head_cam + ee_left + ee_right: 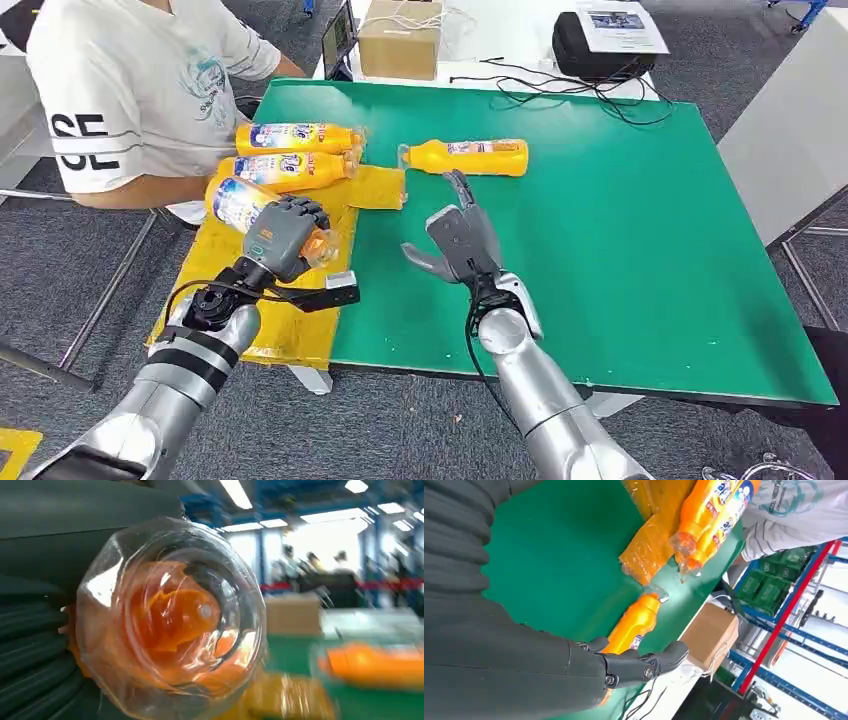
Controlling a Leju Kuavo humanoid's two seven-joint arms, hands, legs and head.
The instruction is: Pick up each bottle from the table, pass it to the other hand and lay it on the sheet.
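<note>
Two orange plastic bottles (295,152) are laid on the crinkled yellow sheet (375,186), a third orange bottle (240,203) is clasped over it by the left hand (285,236), and a fourth orange bottle (470,157) is left on the green table (640,230) beyond the spread-fingered, empty right hand (458,240).

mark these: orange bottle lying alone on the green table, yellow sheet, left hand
orange plastic bottle lying alone on the green table (470,157), head view, middle of its body.
crinkled yellow sheet (285,335), head view, bare near part.
left hand (282,235), head view, back of the hand gripping a bottle.
</note>
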